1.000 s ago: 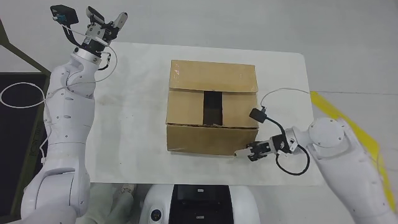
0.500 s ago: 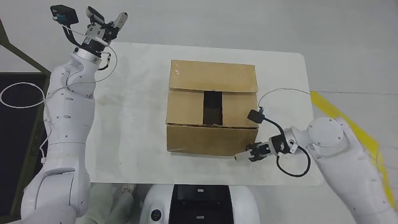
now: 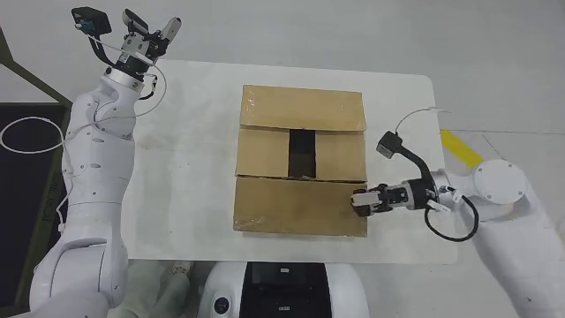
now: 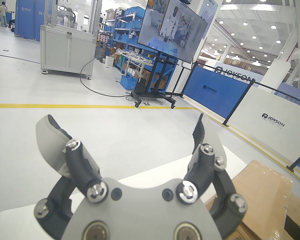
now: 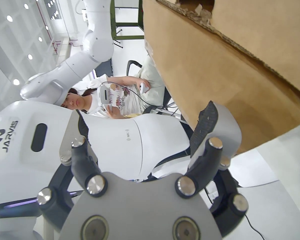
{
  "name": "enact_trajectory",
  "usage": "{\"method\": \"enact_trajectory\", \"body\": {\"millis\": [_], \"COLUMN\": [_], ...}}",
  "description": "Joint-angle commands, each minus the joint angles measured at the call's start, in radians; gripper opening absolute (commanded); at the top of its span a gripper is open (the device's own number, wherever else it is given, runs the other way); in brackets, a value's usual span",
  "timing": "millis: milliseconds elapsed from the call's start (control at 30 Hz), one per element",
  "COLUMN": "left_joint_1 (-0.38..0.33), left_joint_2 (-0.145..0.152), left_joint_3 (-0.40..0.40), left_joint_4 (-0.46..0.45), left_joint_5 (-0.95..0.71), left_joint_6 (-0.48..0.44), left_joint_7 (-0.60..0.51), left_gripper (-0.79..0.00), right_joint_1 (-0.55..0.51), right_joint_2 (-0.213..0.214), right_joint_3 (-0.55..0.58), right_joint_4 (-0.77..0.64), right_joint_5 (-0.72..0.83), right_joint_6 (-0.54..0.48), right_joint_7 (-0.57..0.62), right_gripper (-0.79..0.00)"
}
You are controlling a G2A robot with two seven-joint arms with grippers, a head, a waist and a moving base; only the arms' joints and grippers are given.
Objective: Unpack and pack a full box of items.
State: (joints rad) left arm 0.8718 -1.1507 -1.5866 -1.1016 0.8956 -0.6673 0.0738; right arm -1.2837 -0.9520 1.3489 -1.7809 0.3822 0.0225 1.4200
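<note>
A brown cardboard box [image 3: 300,132] stands mid-table, with a dark gap [image 3: 301,155] between its two inner flaps. Its near flap [image 3: 296,205] juts out toward the table's front edge. My right gripper [image 3: 362,200] is open at that flap's right end. In the right wrist view, one fingertip [image 5: 210,123] of the right gripper [image 5: 140,131] lies over the flap's [image 5: 215,81] upper face, the other hangs free. My left gripper [image 3: 148,34] is held high over the table's far left corner, open and empty; the left wrist view shows the same gripper [image 4: 125,131], with the box [image 4: 260,188] off to one side.
The white table [image 3: 194,150] has bare room to the left of the box and a narrower strip on its right. A thin cable [image 3: 415,119] loops above the right wrist. A black floor mat [image 3: 26,168] lies left of the table.
My right gripper has risen from the box's near lower corner, its elbow swinging outward. The near flap has swung up and out toward the front edge. The left arm is still.
</note>
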Motion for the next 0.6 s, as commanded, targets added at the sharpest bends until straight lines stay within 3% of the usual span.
{"method": "enact_trajectory", "body": {"millis": [0, 300, 567], "left_joint_1": [0.000, 0.000, 0.000], "left_joint_2": [0.000, 0.000, 0.000], "left_joint_3": [0.000, 0.000, 0.000], "left_joint_4": [0.000, 0.000, 0.000], "left_joint_5": [0.000, 0.000, 0.000], "left_joint_6": [0.000, 0.000, 0.000], "left_joint_7": [0.000, 0.000, 0.000], "left_gripper": [0.000, 0.000, 0.000], "right_joint_1": [0.007, 0.094, 0.192], "right_joint_2": [0.000, -0.015, -0.033], "right_joint_3": [0.010, -0.009, -0.078], "right_joint_4": [0.011, 0.170, 0.312], "right_joint_5": [0.021, 0.169, 0.138], "right_joint_6": [0.010, 0.041, -0.014], "right_joint_7": [-0.031, -0.147, -0.233], "right_gripper": [0.000, 0.000, 0.000]}}
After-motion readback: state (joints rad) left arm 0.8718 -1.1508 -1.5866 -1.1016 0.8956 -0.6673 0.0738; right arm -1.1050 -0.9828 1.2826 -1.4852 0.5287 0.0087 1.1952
